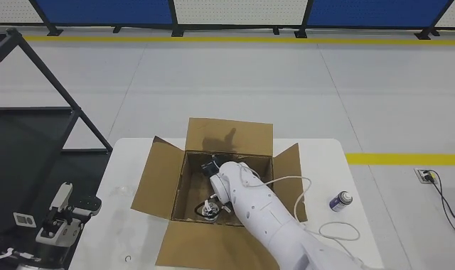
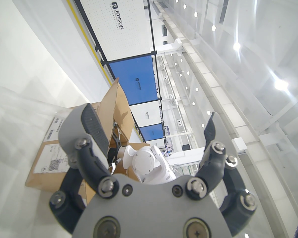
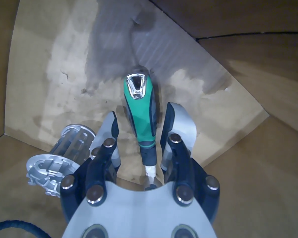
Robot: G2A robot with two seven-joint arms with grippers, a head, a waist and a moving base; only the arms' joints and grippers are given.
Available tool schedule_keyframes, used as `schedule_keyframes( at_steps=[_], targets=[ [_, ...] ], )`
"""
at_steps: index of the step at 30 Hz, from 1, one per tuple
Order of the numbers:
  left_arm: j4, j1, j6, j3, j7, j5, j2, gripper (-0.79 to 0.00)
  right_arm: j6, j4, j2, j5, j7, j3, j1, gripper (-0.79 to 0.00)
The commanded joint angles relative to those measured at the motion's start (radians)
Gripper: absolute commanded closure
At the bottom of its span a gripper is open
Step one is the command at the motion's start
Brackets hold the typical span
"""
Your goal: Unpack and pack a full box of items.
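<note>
Inside box [image 3: 52, 63], right jaws apart astride green-handled screwdriver [image 3: 139, 115], shaft tip hidden; left jaws apart, empty.

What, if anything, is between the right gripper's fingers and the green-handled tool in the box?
Nothing visible. The right gripper is open, one finger on each side of the green-handled tool, with bare gaps between. The ribbed metal part lies outside one finger, not in the gap.

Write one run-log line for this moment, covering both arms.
right end effector open, astride green-handled tool on box floor | metal part beside | left end effector open, empty
</note>
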Motion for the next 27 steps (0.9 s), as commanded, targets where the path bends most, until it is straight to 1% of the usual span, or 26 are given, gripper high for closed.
schedule_keyframes(
  at_steps=[1, 5, 8, 10, 12, 14, 15, 16, 21, 27],
  targets=[
    [0.0, 0.0, 0.0, 0.0, 0.0, 0.0, 0.0, -0.785, 0.0, 0.004, -0.003, -0.008, 0.003, -0.001, -0.001, -0.391],
    [0.0, 0.0, 0.0, 0.0, 0.0, 0.0, 0.0, -0.785, 0.0, 0.016, -0.006, -0.017, 0.005, 0.001, -0.002, -0.376],
    [0.0, 0.0, 0.0, 0.0, 0.0, 0.0, 0.0, -0.785, -0.006, 0.027, -0.008, -0.02, 0.009, 0.004, -0.001, -0.351],
    [0.0, 0.0, 0.0, 0.0, 0.0, 0.0, 0.0, -0.785, -0.012, 0.033, -0.008, -0.02, 0.011, 0.007, -0.002, -0.32],
    [0.0, 0.0, 0.0, 0.0, 0.0, 0.0, 0.0, -0.785, -0.017, 0.038, -0.009, -0.022, 0.012, 0.01, -0.002, -0.237],
    [0.0, 0.0, 0.0, 0.0, 0.0, 0.0, 0.0, -0.785, -0.02, 0.042, -0.009, -0.021, 0.013, 0.013, -0.002, -0.105],
    [0.0, 0.0, 0.0, 0.0, 0.0, 0.0, 0.0, -0.785, -0.022, 0.044, -0.009, -0.022, 0.012, 0.014, -0.001, -0.022],
    [0.0, 0.0, 0.0, 0.0, 0.0, 0.0, 0.0, -0.785, -0.023, 0.046, -0.009, -0.023, 0.013, 0.015, -0.001, 0.0],
    [0.0, 0.0, 0.0, 0.0, 0.0, 0.0, 0.0, -0.785, -0.034, 0.053, -0.006, -0.023, 0.003, 0.025, 0.007, 0.0],
    [0.0, 0.0, 0.0, 0.0, 0.0, 0.0, 0.0, -0.785, -0.072, 0.061, 0.004, -0.008, -0.029, 0.045, 0.023, 0.0]
  ],
)
